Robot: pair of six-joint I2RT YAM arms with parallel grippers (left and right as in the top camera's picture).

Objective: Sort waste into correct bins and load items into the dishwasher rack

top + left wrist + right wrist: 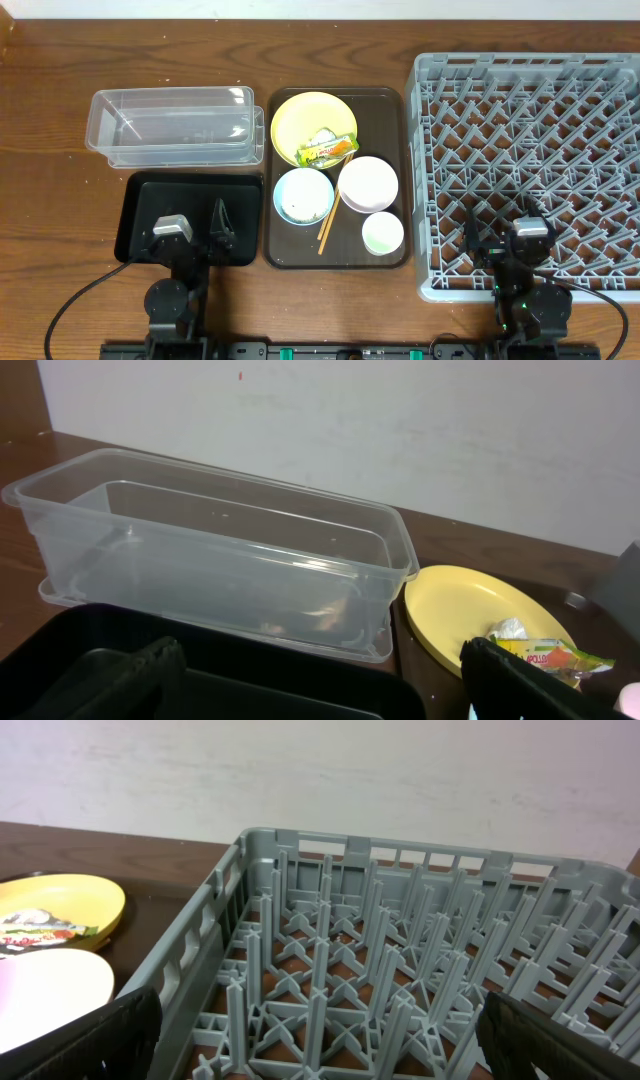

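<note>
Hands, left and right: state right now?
Left hand: open, empty, over the shallow glossy black rectangular tray.
Right hand: open, empty, over the large grey plastic lattice rack.

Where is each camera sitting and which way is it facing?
Overhead: above the table, looking straight down on clear tub, black tray, brown tray and dishwasher rack; left tool and right tool show at the bottom.
Left wrist: low over the black tray, facing the back wall past the tub; its open fingers fill the bottom corners.
Right wrist: low over the rack, facing the same wall; open fingers in the corners.
Shared: both wrist views catch the yellow plate and snack wrapper.
</note>
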